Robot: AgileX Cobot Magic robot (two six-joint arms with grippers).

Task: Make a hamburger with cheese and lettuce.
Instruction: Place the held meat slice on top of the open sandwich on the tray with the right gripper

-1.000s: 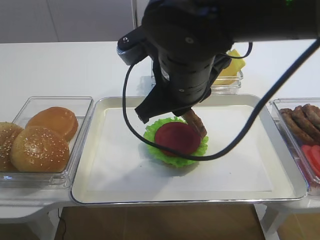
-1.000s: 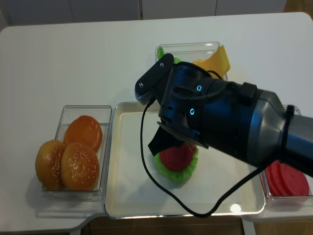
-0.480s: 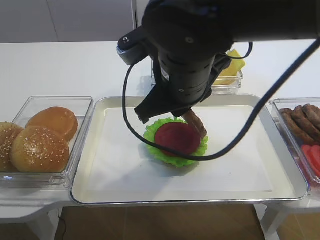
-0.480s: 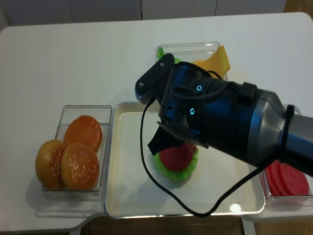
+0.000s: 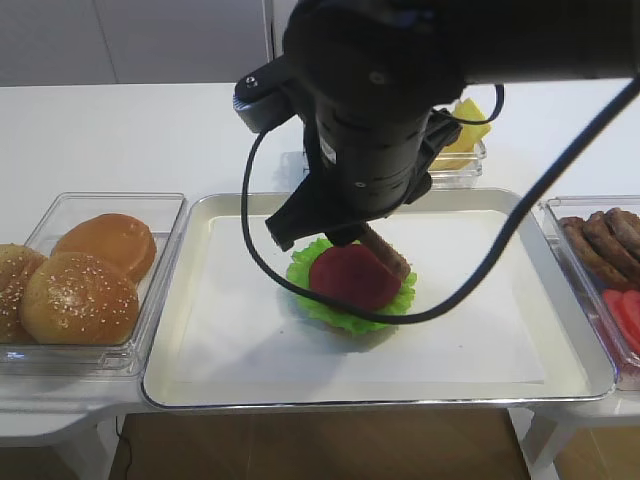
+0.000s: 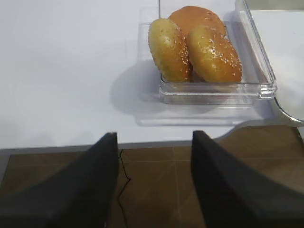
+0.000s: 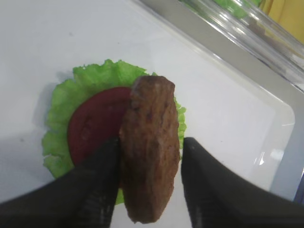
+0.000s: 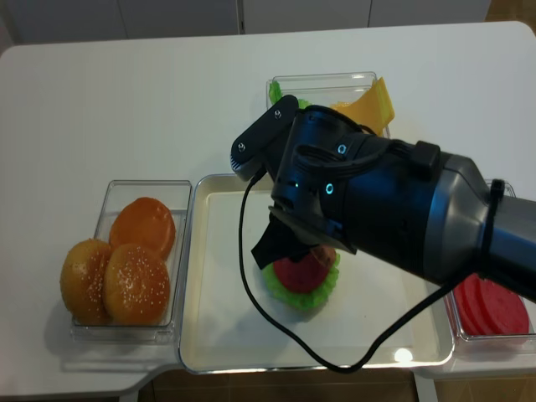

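Patty drop in progress. Right gripper [image 7: 148, 164] hanging over the hamburger [image 5: 351, 284] in the middle of the metal tray [image 5: 190, 300], jaws parted with gaps on both sides of the brown patty [image 7: 149, 154], so not really clamped on it anymore. Patty standing on edge, lower end seemingly on the red tomato slice [image 7: 92, 126], lettuce [image 7: 71, 99] frilling out underneath.

To do this well: probably best opening fully and lifting straight up, so the patty tips flat onto the red disc instead of rolling off the far side. No sideways drag, or the loose stack shifts.

Wrist view gives the finger gaps and the tilt; from the front high view only a sliver of patty peeking out under the big black arm. Overhead and front high views show the cheese [image 8: 368, 102] slices in the back tub. Left gripper [image 6: 153, 183] about half open, holding nothing, parked near the sesame buns [image 6: 194, 45], seen only from its own camera.
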